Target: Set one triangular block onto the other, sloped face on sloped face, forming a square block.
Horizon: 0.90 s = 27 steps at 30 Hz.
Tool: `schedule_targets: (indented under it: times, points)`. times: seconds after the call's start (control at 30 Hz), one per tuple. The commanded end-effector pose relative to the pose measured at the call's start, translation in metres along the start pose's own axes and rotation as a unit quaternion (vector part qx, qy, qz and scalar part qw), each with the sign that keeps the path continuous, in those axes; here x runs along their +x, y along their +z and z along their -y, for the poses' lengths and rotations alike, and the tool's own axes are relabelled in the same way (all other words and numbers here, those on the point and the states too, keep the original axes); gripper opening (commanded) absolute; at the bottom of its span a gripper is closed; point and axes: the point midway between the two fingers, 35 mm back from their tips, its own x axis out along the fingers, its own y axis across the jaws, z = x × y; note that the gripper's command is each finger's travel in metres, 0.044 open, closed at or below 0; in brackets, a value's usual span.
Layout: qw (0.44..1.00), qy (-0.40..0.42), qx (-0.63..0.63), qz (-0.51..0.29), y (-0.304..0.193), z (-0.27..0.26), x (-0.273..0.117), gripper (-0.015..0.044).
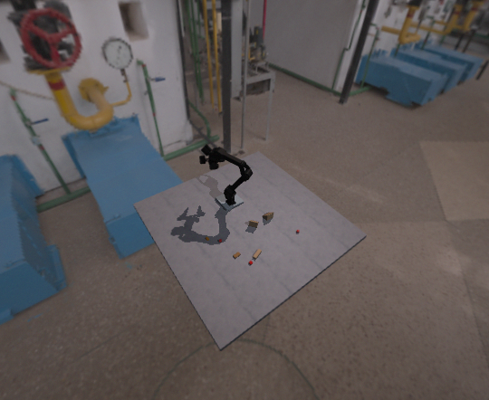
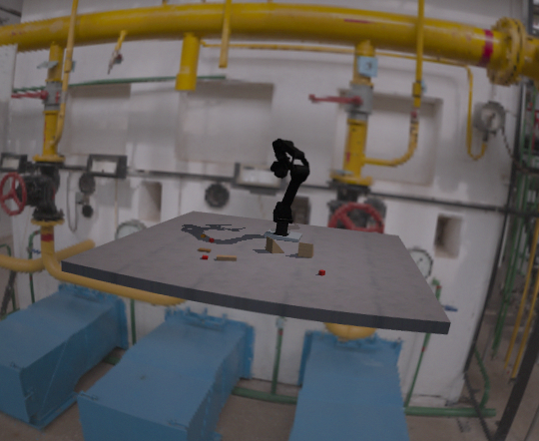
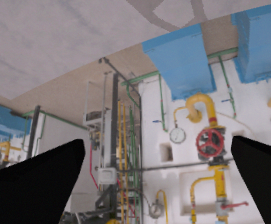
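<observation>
One tan triangular block (image 1: 253, 223) (image 2: 272, 245) stands on the table (image 1: 223, 308) (image 2: 375, 294) in front of the arm's base; in the exterior view its slope runs down to the right. The other triangular block (image 1: 268, 216) (image 2: 305, 249) stands a short way beside it, apart from it, and its slope is hard to make out. My gripper (image 1: 204, 155) (image 3: 158, 145) is open and empty, raised high above the table on the far side of the base from the blocks. The wrist view shows only wide-spread fingers, table and background, with neither block.
A long tan block (image 1: 257, 253) (image 2: 226, 258), a small tan block (image 1: 236, 255) (image 2: 204, 249) and a red cube (image 1: 251, 262) (image 2: 205, 257) lie farther out. Another red cube (image 1: 297, 232) (image 2: 321, 272) lies alone. A red piece (image 1: 220, 241) and an orange piece (image 1: 207, 238) lie by the arm's shadow.
</observation>
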Motion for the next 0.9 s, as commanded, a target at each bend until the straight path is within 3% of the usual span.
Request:
schedule_targets:
  times: [0.0, 0.27, 0.47, 0.67, 0.87]
  points:
    - [0.992, -0.081, -0.085, 0.035, 0.021, 0.051, -0.015, 0.0440]
    - [0.939, -0.228, -0.242, 0.091, 0.086, 0.132, -0.073, 0.0440]
    - [0.875, -0.310, -0.352, 0.122, 0.142, 0.163, -0.127, 0.0440]
    - [0.775, -0.380, -0.482, 0.150, 0.214, 0.164, -0.193, 0.0440]
    - [0.653, -0.429, -0.603, 0.162, 0.284, 0.132, -0.257, 0.0440]
